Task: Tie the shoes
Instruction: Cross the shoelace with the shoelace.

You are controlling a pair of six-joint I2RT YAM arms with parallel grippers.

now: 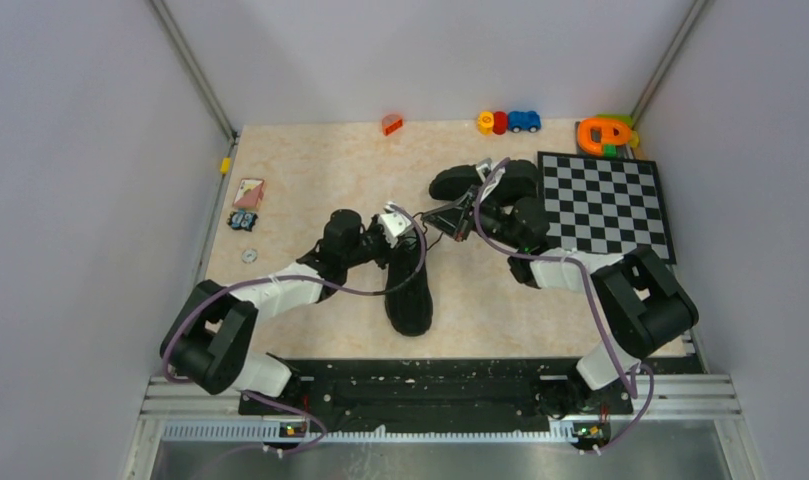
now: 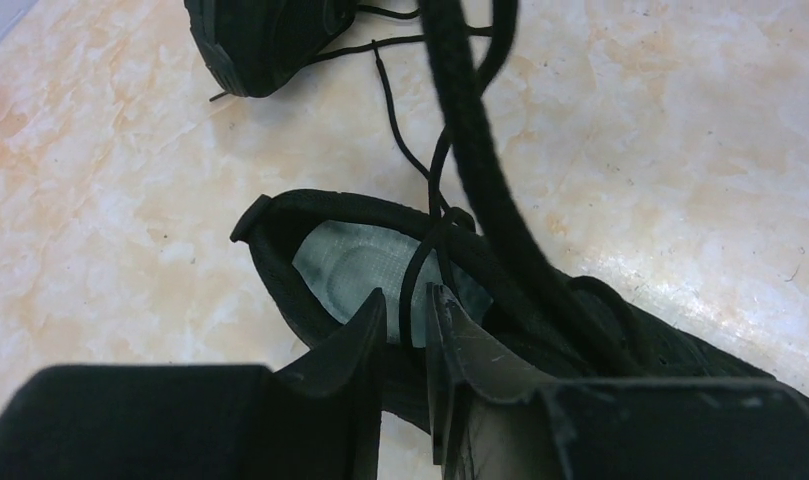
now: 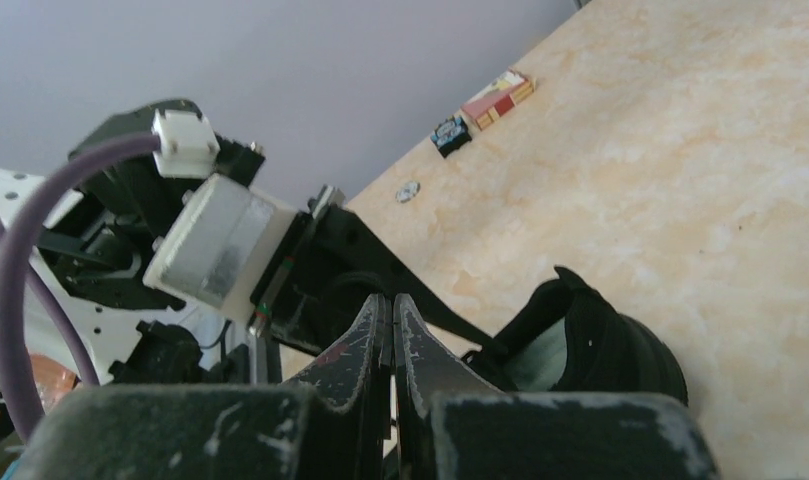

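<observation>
A: Where are the shoes?
B: Near shoe (image 1: 410, 285) at tabletop (image 1: 310, 180) centre, far shoe (image 1: 485, 182) at one o'clock.
A: The hands?
B: Left hand (image 2: 408, 315) slightly open around a lace (image 2: 412, 285) (thin, black); right hand (image 3: 391, 330) pressed together, whether on a lace I cannot tell

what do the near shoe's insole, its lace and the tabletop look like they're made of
Insole: pale grey-green foam or fabric, matte, faintly stamped.
Lace: black woven cord; a braided texture shows.
Tabletop: beige marble-pattern surface, likely laminate, smooth with a slight sheen.
Near shoe: black matte textile, apparently.

Matt black cloth shoes (image 2: 540, 320), thin woven laces (image 2: 470, 120), smooth marbled beige tabletop (image 2: 680, 150), scuffed black plastic tool (image 3: 392, 330)
</observation>
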